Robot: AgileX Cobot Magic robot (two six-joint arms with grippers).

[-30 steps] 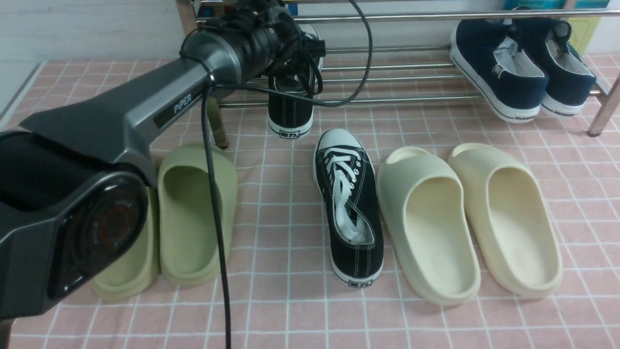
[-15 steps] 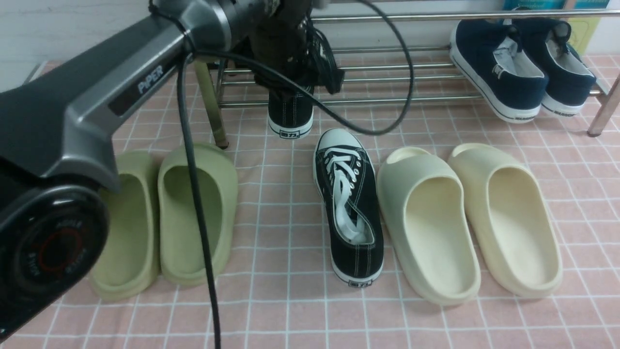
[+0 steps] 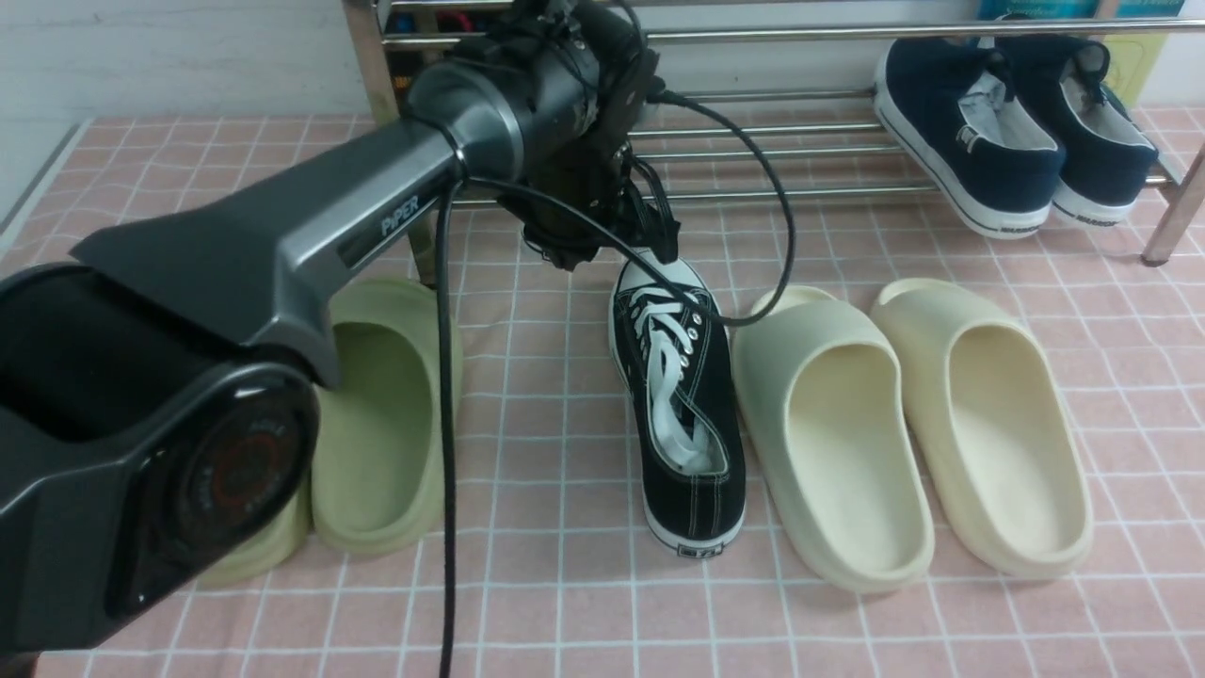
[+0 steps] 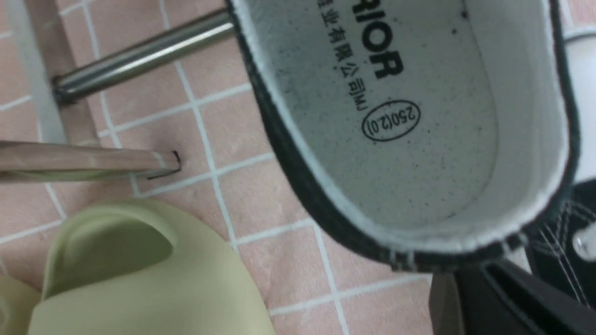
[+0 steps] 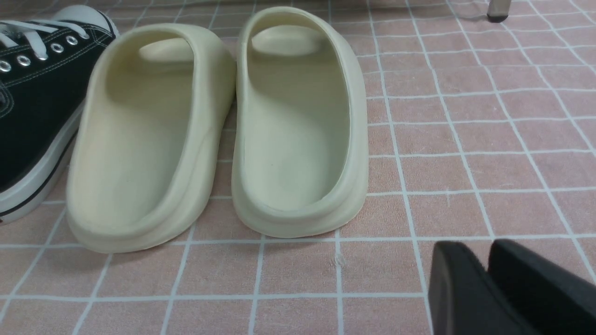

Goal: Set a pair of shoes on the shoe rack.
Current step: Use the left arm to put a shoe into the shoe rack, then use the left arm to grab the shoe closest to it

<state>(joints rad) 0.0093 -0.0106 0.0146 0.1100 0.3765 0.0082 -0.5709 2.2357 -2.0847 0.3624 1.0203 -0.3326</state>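
One black sneaker (image 3: 673, 395) with white laces lies on the pink tiled floor, toe toward the chrome shoe rack (image 3: 772, 193); the right wrist view catches its side (image 5: 32, 102). In the front view my left wrist (image 3: 555, 122) hides the other sneaker. The left wrist view looks straight into its heel opening (image 4: 409, 116), which lies over a rack rail (image 4: 139, 51). My left gripper (image 4: 470, 277) is shut just outside that heel, holding nothing. My right gripper (image 5: 484, 253) hovers low over bare floor, fingertips slightly apart and empty.
Two navy slip-on shoes (image 3: 970, 132) sit on the rack's right end. Green slippers (image 3: 377, 424) lie left of the floor sneaker, and two cream slippers (image 3: 828, 424) lie right of it. My left arm and its cable span the left half of the front view.
My left gripper has gone from open to shut. The arm rose, then swung back down, and its wrist now covers the sneaker at the rack. The floor sneaker has not moved.
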